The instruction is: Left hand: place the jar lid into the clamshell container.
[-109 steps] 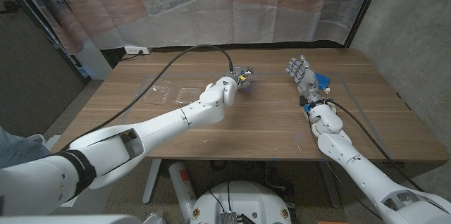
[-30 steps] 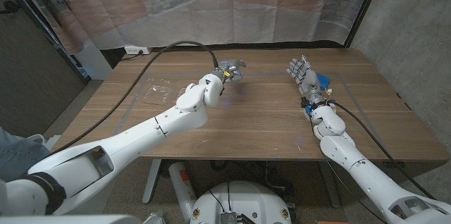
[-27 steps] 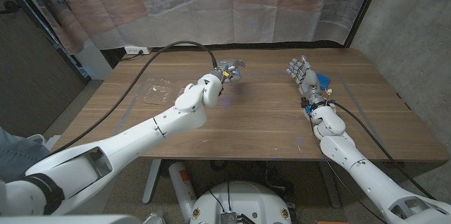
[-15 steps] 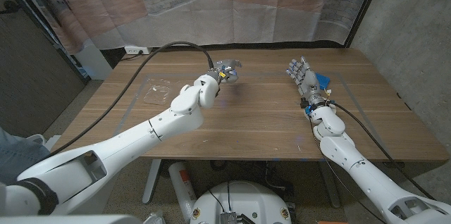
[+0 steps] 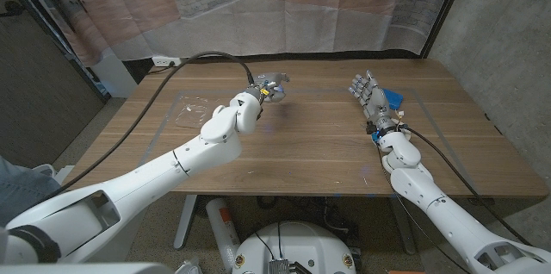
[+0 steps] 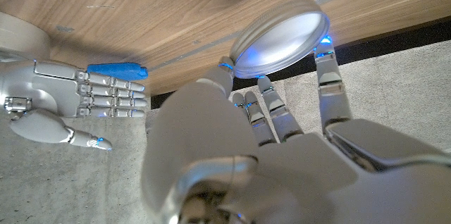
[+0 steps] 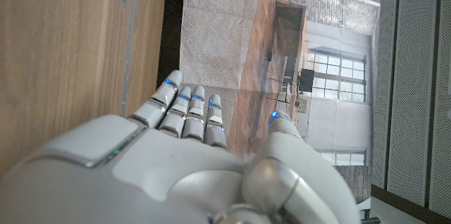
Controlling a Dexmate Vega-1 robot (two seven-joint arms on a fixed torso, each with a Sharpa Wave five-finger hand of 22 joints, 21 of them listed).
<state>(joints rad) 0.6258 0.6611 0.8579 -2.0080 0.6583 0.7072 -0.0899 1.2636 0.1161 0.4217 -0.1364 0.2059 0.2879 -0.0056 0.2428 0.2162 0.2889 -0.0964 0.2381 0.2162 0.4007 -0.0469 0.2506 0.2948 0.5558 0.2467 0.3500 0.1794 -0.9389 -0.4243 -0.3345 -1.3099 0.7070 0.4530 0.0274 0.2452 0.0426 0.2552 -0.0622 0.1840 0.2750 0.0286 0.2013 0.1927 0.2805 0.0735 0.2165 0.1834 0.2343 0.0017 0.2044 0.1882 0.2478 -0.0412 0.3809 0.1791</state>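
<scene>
Holding the lid [image 6: 282, 37] pinched between thumb and a finger, the left hand [image 5: 268, 87] hangs over the far middle of the table [image 5: 327, 149], other fingers [image 6: 271, 115] reaching up behind the disc. Lid: round, silvery, seen at a slant in the left wrist view, its rim caught at two sides by blue-lit fingertips.

Clamshell [image 5: 196, 112]: clear plastic, lying on the far left part of the table, left of the left hand and well apart from it. Hard to make out its lid or hinge; cannot tell whether it lies open.

Right hand [image 5: 368, 95]: at the far right of the table, palm upright, fingers straight and close together, holding nothing. Thumb stands apart from the fingers in the right wrist view.

Blue thing [image 5: 393, 98] on the table just to the right of the right hand, touching or nearly touching the fingers; cannot tell which. It also appears beside that hand in the left wrist view [image 6: 116, 70].

Black cable [image 5: 202, 59] arcs over the left arm to the wrist.
</scene>
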